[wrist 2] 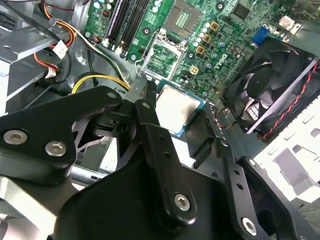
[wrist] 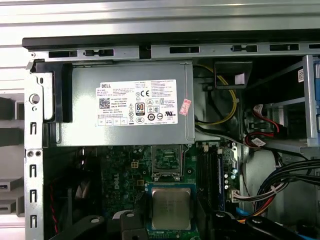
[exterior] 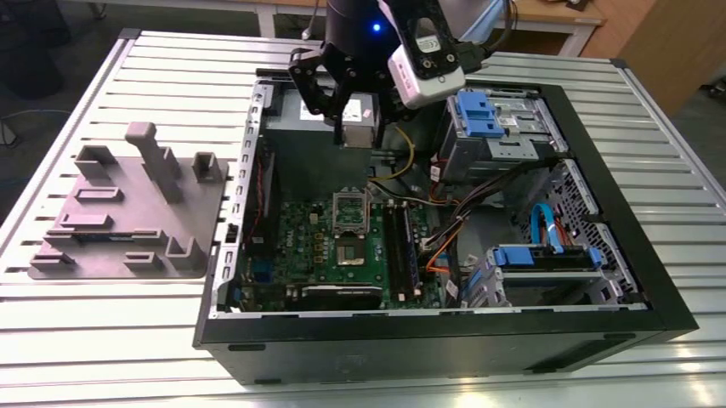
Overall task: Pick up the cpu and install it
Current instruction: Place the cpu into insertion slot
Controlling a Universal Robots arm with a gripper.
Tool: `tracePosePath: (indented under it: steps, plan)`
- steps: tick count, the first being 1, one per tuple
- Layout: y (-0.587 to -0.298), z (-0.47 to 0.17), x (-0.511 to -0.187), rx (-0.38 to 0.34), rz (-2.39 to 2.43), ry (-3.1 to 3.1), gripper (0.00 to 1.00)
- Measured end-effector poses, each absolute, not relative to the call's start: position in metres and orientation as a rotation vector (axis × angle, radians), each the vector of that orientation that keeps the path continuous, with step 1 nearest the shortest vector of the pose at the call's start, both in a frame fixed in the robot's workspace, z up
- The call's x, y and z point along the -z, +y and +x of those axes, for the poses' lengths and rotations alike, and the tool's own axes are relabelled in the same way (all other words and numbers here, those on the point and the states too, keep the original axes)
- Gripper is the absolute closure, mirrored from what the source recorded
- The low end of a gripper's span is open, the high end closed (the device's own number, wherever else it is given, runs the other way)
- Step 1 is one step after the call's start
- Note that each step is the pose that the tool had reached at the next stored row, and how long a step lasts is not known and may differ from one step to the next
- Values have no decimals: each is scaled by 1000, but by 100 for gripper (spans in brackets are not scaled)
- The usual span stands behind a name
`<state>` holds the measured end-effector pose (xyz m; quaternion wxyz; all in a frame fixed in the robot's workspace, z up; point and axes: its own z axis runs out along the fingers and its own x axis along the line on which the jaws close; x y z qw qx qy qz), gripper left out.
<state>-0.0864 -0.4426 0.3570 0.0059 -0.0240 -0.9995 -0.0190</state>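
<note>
The cpu [wrist: 171, 207], a small square chip with a silver-grey top and green rim, hangs in the air inside the open computer case [exterior: 454, 340]. My gripper [wrist: 171, 222] is shut on it, a black finger [wrist 2: 150, 107] pressing on each side. In the second wrist view the cpu [wrist 2: 177, 107] sits just short of the motherboard's open socket [wrist 2: 182, 17] and its raised metal frame [wrist 2: 162, 55]. In the exterior view the gripper [exterior: 359, 136] holds the cpu [exterior: 360, 127] over the power supply, above and behind the socket [exterior: 349, 252].
A grey power supply [wrist: 125, 102] with a white label lies at the case's back. Black RAM slots [exterior: 399, 234] run beside the socket. A black fan [wrist 2: 272, 95], blue drive bays [exterior: 488, 115] and loose cables [exterior: 454, 229] crowd the case. A grey fixture plate [exterior: 125, 212] rests on the slatted table.
</note>
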Motion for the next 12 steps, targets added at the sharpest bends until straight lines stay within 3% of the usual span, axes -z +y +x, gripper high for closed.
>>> tracePosePath:
  steps: [12]
  plan:
    - [-447,-86,-353,60,-75,-3128,53]
